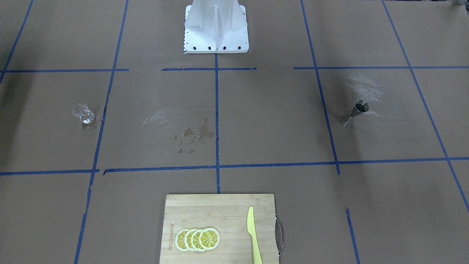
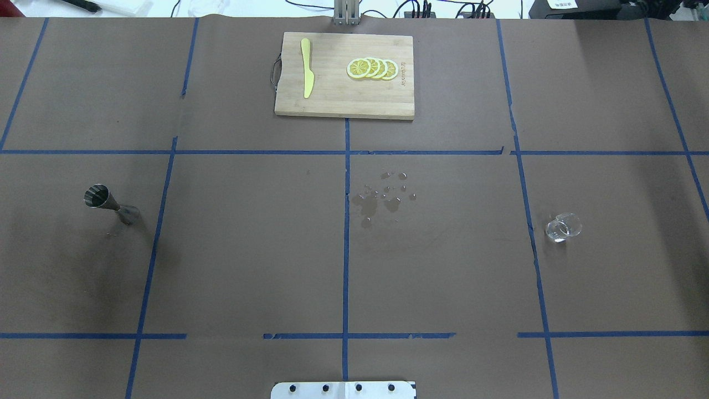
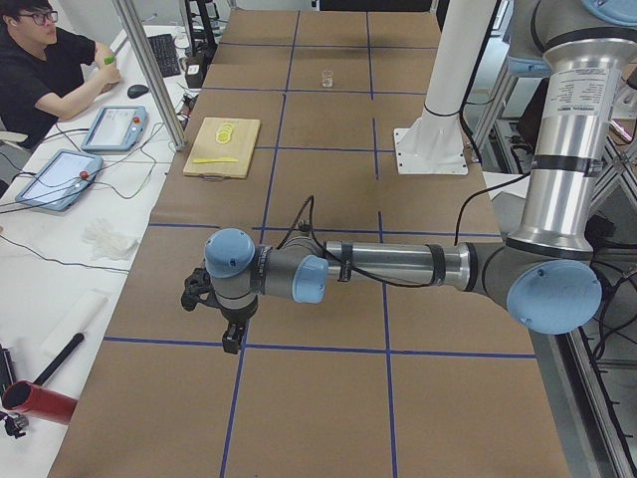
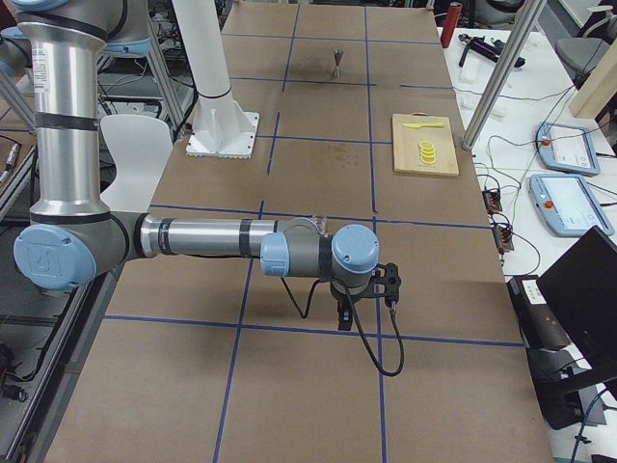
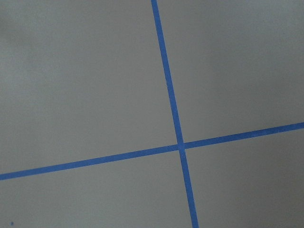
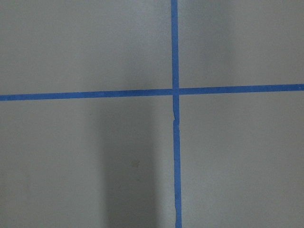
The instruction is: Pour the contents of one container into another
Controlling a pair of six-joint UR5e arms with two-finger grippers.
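Note:
The small clear glass cup [image 1: 83, 113] [image 2: 563, 227] stands alone on the brown table on the robot's right side; it is far and tiny in the exterior left view [image 3: 327, 79]. The silver hourglass jigger [image 1: 354, 113] [image 2: 109, 203] stands on the robot's left side, seen far off in the exterior right view [image 4: 337, 61]. My left gripper [image 3: 231, 339] hangs high over the table's left end. My right gripper [image 4: 345, 318] hangs high over the right end. Both show only in the side views, so I cannot tell whether they are open or shut. Both wrist views show only paper and blue tape.
A wooden cutting board [image 2: 338, 105] with lemon slices [image 2: 372, 68] and a yellow knife [image 2: 306, 75] lies at the far middle edge. Water drops [image 2: 382, 197] spot the centre. The robot base [image 1: 216, 29] is at the near side. A person [image 3: 45, 70] sits beside tablets.

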